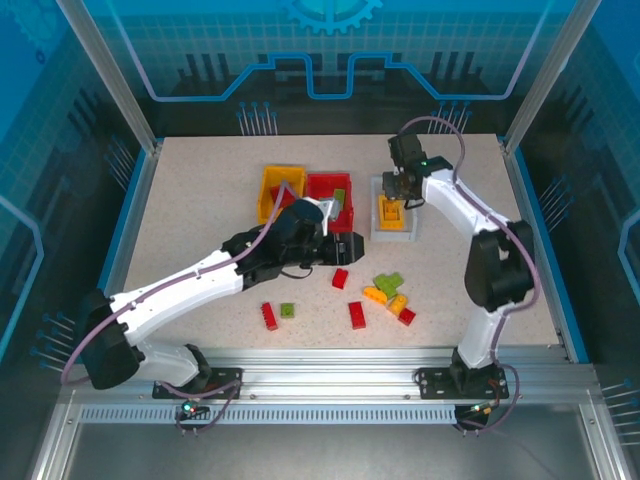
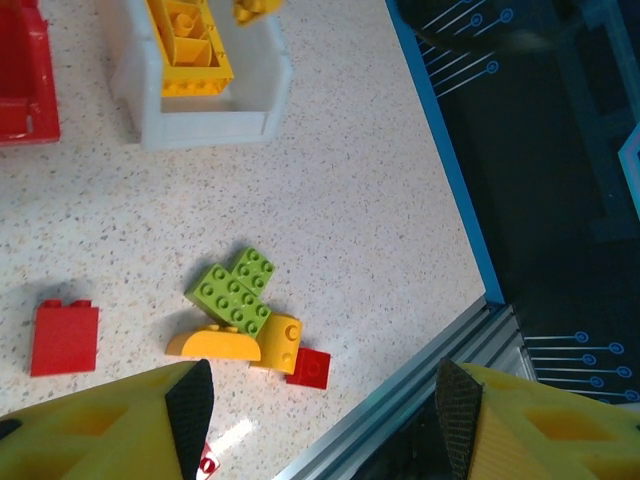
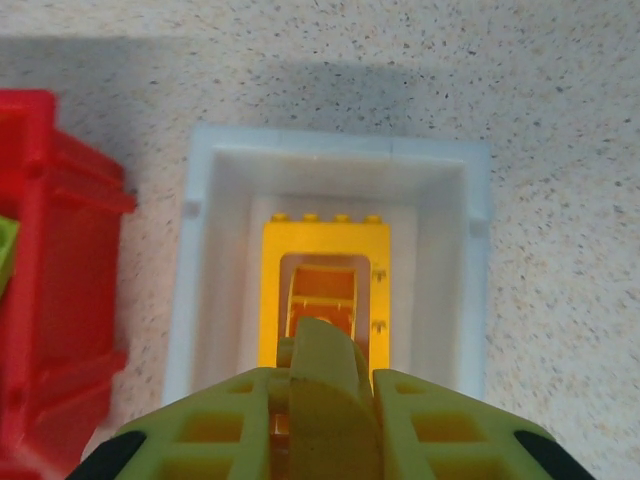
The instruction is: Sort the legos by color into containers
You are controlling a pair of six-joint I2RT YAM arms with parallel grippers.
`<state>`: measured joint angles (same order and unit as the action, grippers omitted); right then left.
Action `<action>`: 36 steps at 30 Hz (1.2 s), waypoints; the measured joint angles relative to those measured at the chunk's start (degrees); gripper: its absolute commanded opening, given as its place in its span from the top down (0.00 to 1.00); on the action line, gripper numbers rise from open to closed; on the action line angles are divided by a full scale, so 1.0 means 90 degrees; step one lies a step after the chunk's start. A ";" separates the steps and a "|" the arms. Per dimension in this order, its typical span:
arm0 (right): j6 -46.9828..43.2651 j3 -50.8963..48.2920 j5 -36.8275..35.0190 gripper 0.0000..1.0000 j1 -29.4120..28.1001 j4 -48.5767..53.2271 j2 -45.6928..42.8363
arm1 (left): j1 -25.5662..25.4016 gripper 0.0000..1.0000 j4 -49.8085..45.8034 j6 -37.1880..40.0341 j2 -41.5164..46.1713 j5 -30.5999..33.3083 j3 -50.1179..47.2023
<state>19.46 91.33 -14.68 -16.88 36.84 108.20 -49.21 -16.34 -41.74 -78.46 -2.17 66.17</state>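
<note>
Right gripper clamped on a yellow curved lego, held directly above the white bin, the rightmost container on the table. Inside that bin a yellow frame brick lies flat on the floor. Red bin stands just to its left with a green lego in it. Yellow-orange bin sits right beside the red one, on its other side. Left gripper has its jaws wide apart with nothing between them, hanging high over the table in front of the red bin. Beyond its fingers, a cluster of legos: two green bricks lying over an orange arch and an orange block, a small red piece touching the corner. One red brick sits apart from the cluster. Nearer the arm bases, a long red brick with a small green brick just beside it, and another red brick well apart from those.
</note>
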 measured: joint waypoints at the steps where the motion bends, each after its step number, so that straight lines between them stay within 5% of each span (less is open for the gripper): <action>1: 0.0036 0.0296 0.0100 0.76 0.0070 0.0087 0.0318 | -0.0010 0.35 0.0019 0.0017 -0.0070 0.0002 0.0041; 8: 0.0325 0.1394 0.0704 0.61 0.0206 0.0340 0.1462 | -0.0029 0.35 0.0017 0.0044 -0.0318 0.0066 0.0112; 13: 0.0447 0.1399 0.0906 0.47 0.0214 0.0425 0.1498 | -0.0066 0.35 -0.0053 0.0155 -0.0430 0.0151 0.0112; 17: 0.0432 0.1144 0.0920 0.46 0.0216 0.0427 0.1180 | -0.0114 0.35 -0.0248 0.0187 -0.0471 0.0289 0.0112; 26: 0.0432 -0.0804 0.0583 0.41 -0.0121 0.0194 -0.1724 | -0.0182 0.31 -0.1115 -0.0214 -0.0576 0.0794 0.0097; 30: 0.0486 -0.2244 0.0423 0.34 -0.1073 -0.0170 -0.3313 | -0.0182 0.25 -0.1399 -0.0425 -0.0780 0.0831 0.0073; 36: 0.1166 -0.4677 0.0461 0.24 -0.2528 -0.0301 -0.5251 | -0.0182 0.21 -0.1928 0.0362 -0.2178 0.0809 0.0736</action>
<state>29.95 49.23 -10.52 -39.64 34.13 60.95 -50.85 -33.69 -38.48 -98.06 5.10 72.79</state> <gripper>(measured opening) 0.734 0.786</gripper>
